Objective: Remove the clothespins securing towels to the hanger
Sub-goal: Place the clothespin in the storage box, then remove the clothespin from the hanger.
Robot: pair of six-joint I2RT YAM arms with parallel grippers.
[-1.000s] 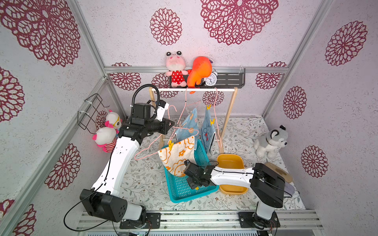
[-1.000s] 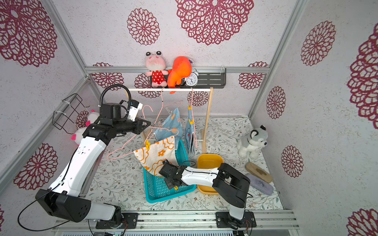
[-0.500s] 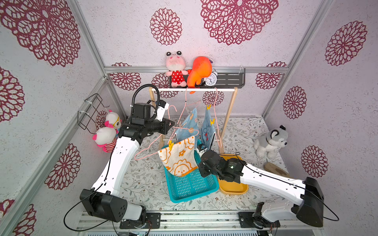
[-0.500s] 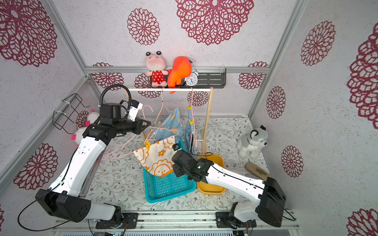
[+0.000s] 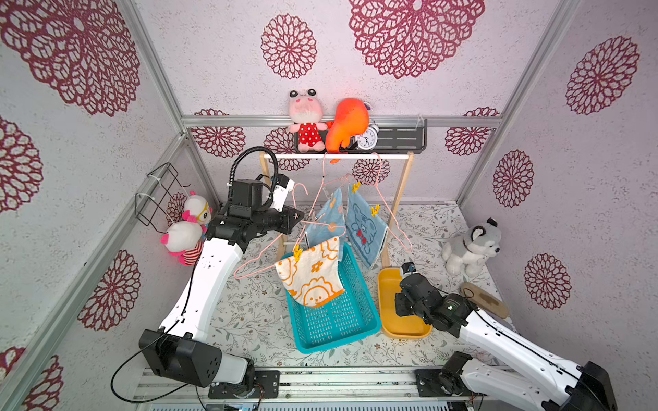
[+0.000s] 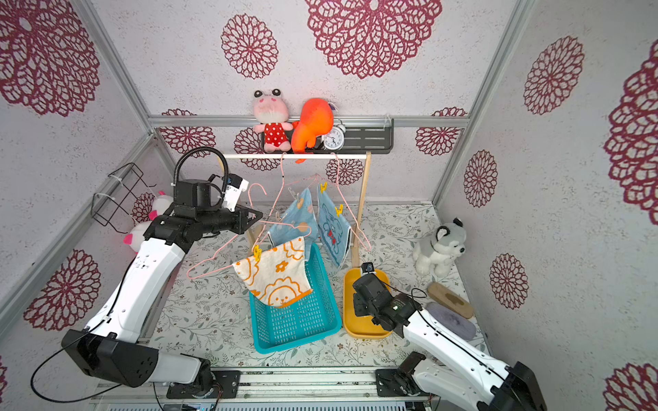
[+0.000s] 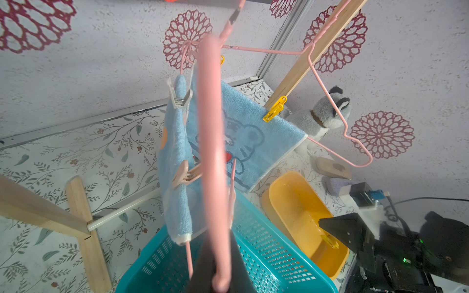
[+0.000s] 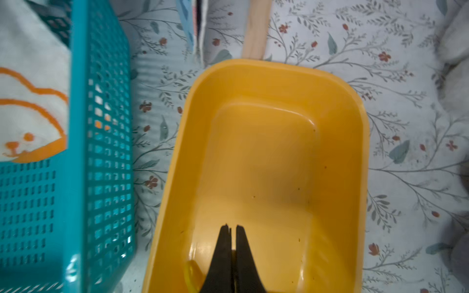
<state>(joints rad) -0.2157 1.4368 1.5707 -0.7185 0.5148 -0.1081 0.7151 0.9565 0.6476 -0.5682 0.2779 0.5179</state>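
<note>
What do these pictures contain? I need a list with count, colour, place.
towels: 3, white-orange, light blue, blue, hanging
clothespins: 6, four yellow, two beige, five on towels, one in right gripper
hangers: 3, pink, two on rack, one held
basket: 1, teal, middle
tub: 1, yellow, beside basket
rack: 1, wooden, back
plush toys: 5, mixed, shelf, left wall, right floor
clock: 1, white, shelf
brush: 1, wooden, right
left gripper: shut on hanger
right gripper: shut on clothespin, over tub
</note>
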